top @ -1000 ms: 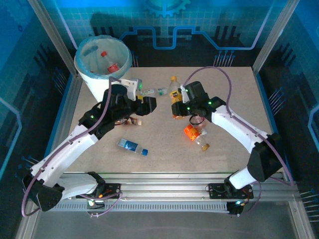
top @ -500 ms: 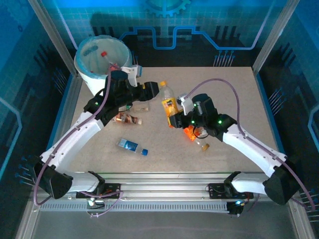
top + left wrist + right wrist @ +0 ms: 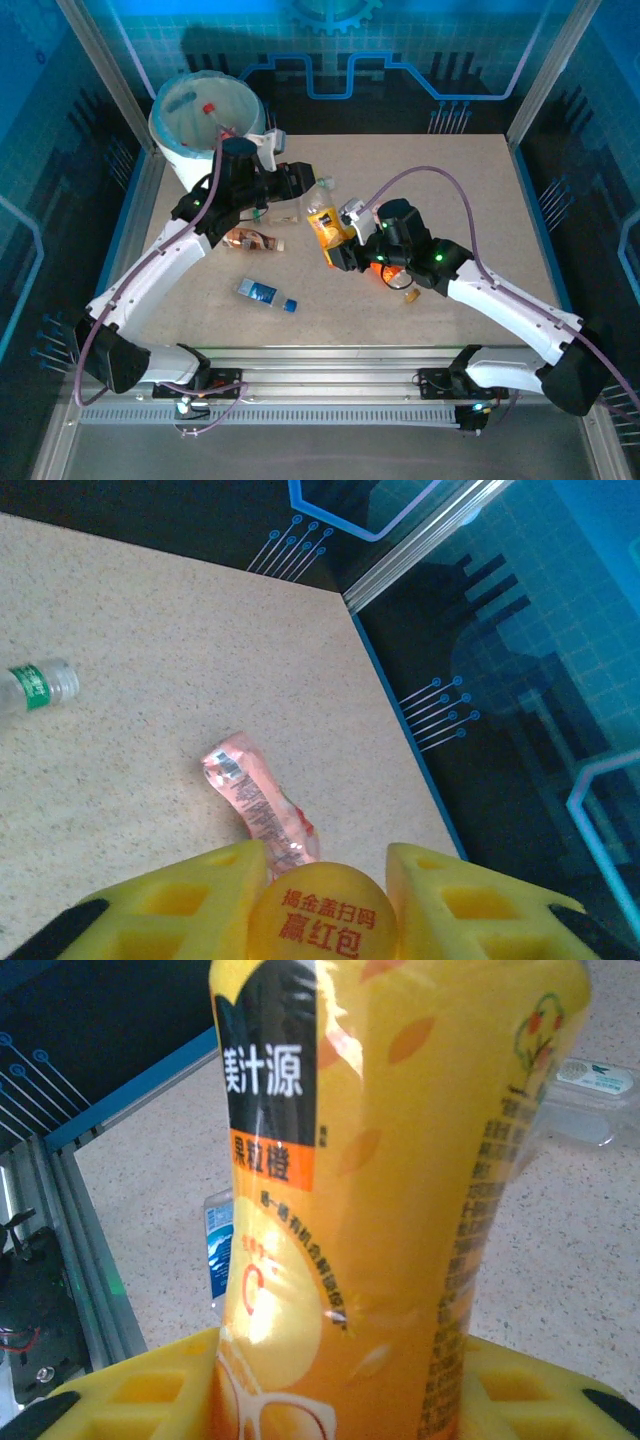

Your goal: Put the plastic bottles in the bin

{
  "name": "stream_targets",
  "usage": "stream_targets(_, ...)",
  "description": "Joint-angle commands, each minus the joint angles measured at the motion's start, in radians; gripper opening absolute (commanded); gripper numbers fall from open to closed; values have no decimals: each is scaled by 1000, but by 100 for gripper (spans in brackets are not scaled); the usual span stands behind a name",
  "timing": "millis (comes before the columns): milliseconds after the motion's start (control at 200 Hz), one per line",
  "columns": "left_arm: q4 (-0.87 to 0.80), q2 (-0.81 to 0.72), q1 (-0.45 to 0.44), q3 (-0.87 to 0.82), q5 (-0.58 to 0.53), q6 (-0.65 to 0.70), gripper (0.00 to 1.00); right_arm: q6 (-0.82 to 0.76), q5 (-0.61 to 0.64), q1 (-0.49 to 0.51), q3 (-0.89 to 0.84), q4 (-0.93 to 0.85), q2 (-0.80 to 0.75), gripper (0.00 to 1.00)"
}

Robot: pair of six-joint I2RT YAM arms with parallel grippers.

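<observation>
An orange-labelled plastic bottle (image 3: pixel 321 224) hangs tilted above the table between both arms. My right gripper (image 3: pixel 336 254) is shut on its lower body (image 3: pixel 360 1210). My left gripper (image 3: pixel 304 194) is shut on its yellow cap (image 3: pixel 318 915), which sits between the yellow fingers (image 3: pixel 190 900). The white bin (image 3: pixel 172 140) with a blue liner stands at the far left corner, with a red-capped bottle (image 3: pixel 212 108) inside. On the table lie a blue-labelled bottle (image 3: pixel 264 293), a crushed brown-labelled one (image 3: pixel 251 240), an orange one (image 3: pixel 384 268) under my right arm and a clear green-labelled one (image 3: pixel 36 686).
A pink-labelled crushed bottle (image 3: pixel 256 798) lies just beyond the cap. A small bottle piece (image 3: pixel 410 295) rests near my right forearm. The blue-labelled bottle (image 3: pixel 215 1245) lies below the held one. Metal frame rails (image 3: pixel 330 365) run along the near edge; blue walls enclose the table.
My right gripper carried the orange bottle left and nearer, tilting its cap toward the left arm. My left gripper reached in and closed on the cap.
</observation>
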Motion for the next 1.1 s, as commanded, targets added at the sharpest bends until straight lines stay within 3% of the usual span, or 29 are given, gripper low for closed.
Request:
stream_targets(0,14,3,-1,-11,45,15,29,-29,-4,21,-2,41,-7,44)
stream_targets(245,3,-1,0,7,24,31,8,-40,22,33,20,15,-2,50)
stream_targets(315,2,-7,2,12,14,34,0,-43,38,39,33,3,-6,62)
stream_targets(445,2,-21,2,30,-10,44,0,-48,70,51,63,-31,-14,90)
stream_targets(520,-3,-29,4,40,-18,50,0,-46,87,56,77,-46,-17,98)
stream_targets(1095,-65,-75,40,155,-78,138,0,-8,208,60,70,-18,-121,100)
